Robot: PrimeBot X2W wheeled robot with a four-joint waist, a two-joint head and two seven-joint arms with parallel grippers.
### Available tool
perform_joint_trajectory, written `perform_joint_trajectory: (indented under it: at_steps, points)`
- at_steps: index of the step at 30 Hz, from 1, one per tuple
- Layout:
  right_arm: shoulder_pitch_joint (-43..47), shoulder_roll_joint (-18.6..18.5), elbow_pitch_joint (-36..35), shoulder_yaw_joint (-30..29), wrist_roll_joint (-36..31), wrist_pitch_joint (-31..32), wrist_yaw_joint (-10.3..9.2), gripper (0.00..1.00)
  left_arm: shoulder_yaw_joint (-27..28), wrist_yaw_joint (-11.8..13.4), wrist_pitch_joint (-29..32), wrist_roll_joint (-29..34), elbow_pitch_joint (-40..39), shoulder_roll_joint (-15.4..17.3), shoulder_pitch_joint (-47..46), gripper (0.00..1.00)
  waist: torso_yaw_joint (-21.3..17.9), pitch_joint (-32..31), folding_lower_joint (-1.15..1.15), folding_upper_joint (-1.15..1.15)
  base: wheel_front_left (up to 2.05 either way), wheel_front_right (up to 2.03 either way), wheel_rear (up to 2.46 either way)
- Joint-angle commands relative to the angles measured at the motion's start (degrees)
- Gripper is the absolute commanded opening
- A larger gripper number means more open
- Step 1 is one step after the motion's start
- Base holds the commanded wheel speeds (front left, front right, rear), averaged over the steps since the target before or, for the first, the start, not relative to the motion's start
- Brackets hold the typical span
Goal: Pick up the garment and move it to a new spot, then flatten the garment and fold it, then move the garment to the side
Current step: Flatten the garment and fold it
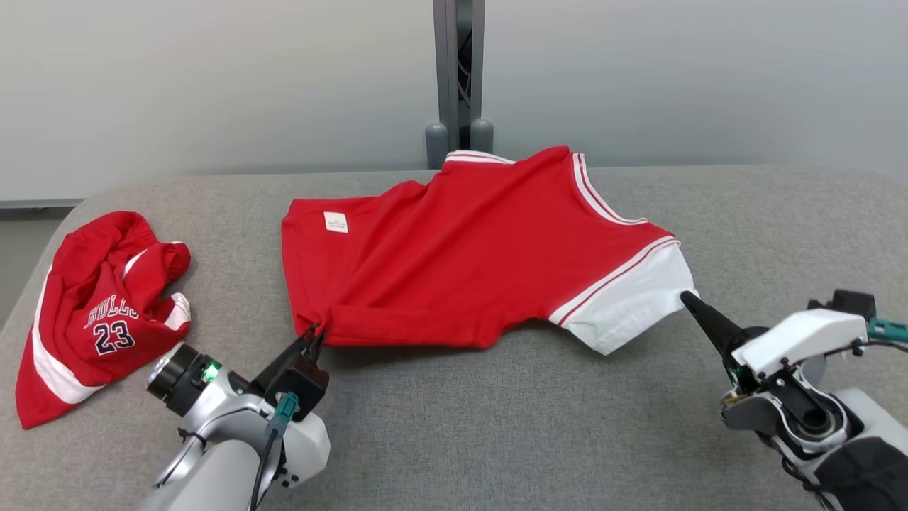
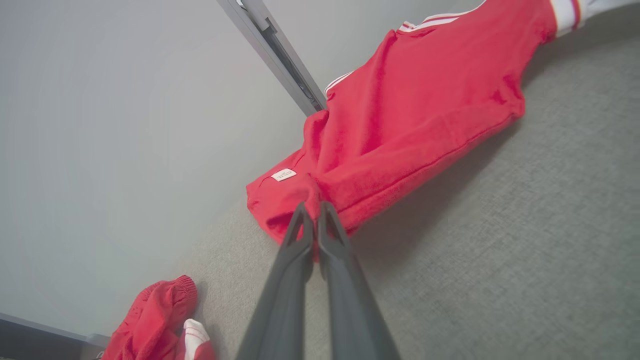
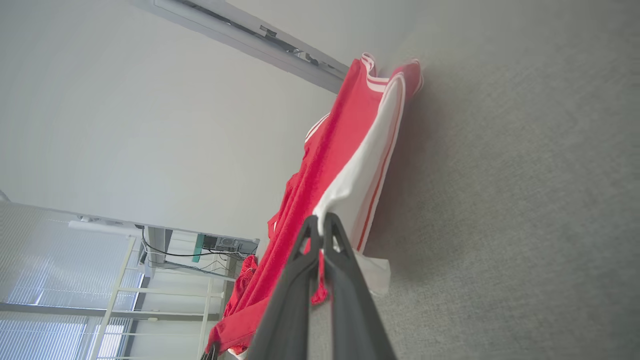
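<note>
Above the table (image 1: 496,426), my left end effector (image 1: 316,335) pinches the garment (image 1: 482,248) at its 7 o'clock hem, my right end effector (image 1: 687,298) at its 4 o'clock sleeve; uneven pulling could slip either bite.

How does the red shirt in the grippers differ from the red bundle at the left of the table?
The shirt is spread out; the bundle lies crumpled. The left gripper and right gripper pinch the shirt's ends; nothing touches the bundle. The bundle shows a printed 23, the shirt a small white label. Both are red with white trim.
</note>
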Motion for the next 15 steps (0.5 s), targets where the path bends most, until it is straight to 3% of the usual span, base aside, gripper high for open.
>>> perform_joint_trajectory:
  at_steps: [1,15]
  points:
    - [1.4,-0.3,-0.2,-0.9,0.9,0.6,0.00,0.00,-0.3,0.5,0.0,-0.5,-0.3,0.5,0.9,0.00,0.0,-0.4,0.00,0.00,0.00,0.00,0.00]
    - [13.7,1.0,-2.7,-6.0,1.3,0.4,0.00,0.00,-2.9,3.6,0.0,-3.3,-4.2,1.7,7.8,0.04,-0.5,-3.7,0.00,0.00,0.00,0.00,0.00]
